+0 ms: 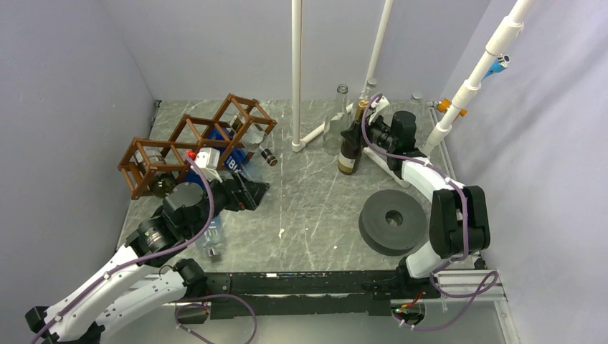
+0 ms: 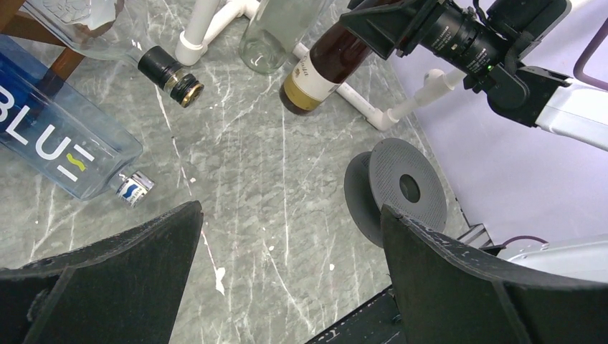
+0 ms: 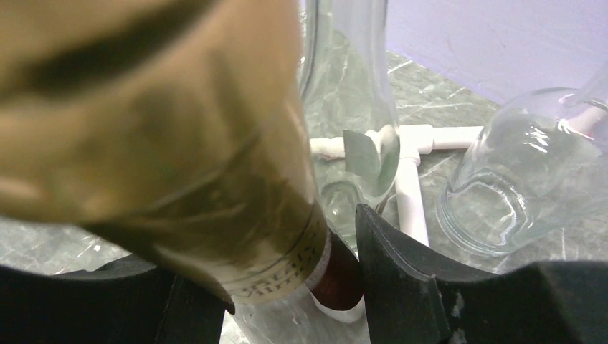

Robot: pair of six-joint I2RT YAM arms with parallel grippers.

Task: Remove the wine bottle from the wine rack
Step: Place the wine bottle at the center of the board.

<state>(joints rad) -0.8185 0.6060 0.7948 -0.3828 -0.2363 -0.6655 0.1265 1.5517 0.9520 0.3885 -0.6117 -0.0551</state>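
Top external view puts the wine bottle point(image 1: 350, 149) well clear of the wine rack point(image 1: 192, 133), upright over the worktop's point(image 1: 315, 215) far right side, with the right gripper's point(image 1: 366, 126) fingers clamped on it and the left gripper's point(image 1: 247, 193) fingers wide and empty, so seemingly only the release remains.

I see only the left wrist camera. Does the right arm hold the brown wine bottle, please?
Observer: Yes. In the right wrist view, the right gripper has its fingers closed on the wine bottle.
Operator: Is another bottle in the wine rack, outside my picture?
Observer: From above, a dark green bottle lies in the wine rack's end cell nearest the left arm.
Operator: And my gripper?
Observer: The left gripper is by the rack's near right side.
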